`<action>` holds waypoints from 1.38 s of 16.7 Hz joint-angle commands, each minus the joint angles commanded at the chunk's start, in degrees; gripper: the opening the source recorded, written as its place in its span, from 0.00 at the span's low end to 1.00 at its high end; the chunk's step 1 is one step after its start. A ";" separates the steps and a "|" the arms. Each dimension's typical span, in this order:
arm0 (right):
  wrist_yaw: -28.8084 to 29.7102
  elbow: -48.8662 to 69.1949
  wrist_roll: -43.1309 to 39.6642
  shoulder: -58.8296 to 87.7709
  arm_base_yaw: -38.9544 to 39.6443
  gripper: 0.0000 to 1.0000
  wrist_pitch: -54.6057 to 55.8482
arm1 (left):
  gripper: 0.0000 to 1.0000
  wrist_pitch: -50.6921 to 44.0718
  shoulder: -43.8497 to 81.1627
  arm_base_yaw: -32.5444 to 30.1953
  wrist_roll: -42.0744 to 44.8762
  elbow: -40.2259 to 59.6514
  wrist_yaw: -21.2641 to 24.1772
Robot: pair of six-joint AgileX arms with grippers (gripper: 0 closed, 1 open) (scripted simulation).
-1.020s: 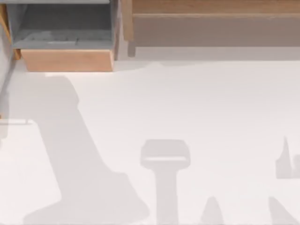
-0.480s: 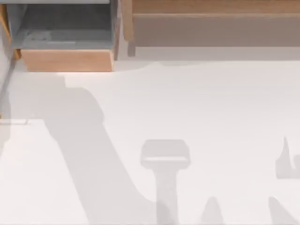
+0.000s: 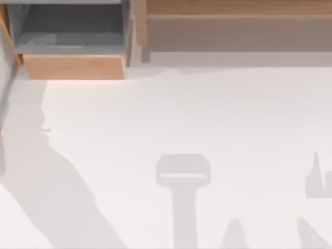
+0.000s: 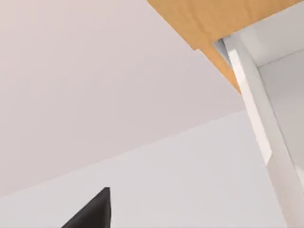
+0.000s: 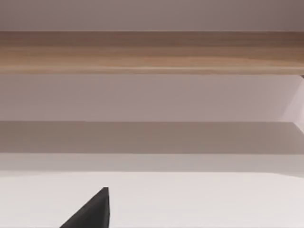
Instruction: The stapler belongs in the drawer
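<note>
The drawer (image 3: 75, 66) stands pulled open at the table's back left, tan front panel toward me, grey floor showing. A small pale grey patch of light lies on that floor near its left wall. A dark tip of my left gripper (image 4: 93, 213) shows in the left wrist view, above the white table and some way off the drawer's tan panel (image 4: 213, 16) and a white rail (image 4: 259, 118). A dark tip of my right gripper (image 5: 93, 213) faces the shelf from a distance, with nothing seen in it.
A wide brown wooden shelf (image 3: 233, 21) runs along the back right, also in the right wrist view as the shelf (image 5: 152, 52). A broad arm shadow (image 3: 52, 197) crosses the table's left front, and smaller shadows (image 3: 182, 174) lie at the front middle and right.
The broad arm shadow has swept left across the table, away from the drawer front. The pale patch of light in the drawer has shifted with the shadows. The right-side shadows are unchanged.
</note>
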 joint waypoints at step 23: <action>0.00 0.00 0.00 0.00 0.00 1.00 0.00 | 1.00 118.21 -5.16 10.59 39.12 -78.33 32.78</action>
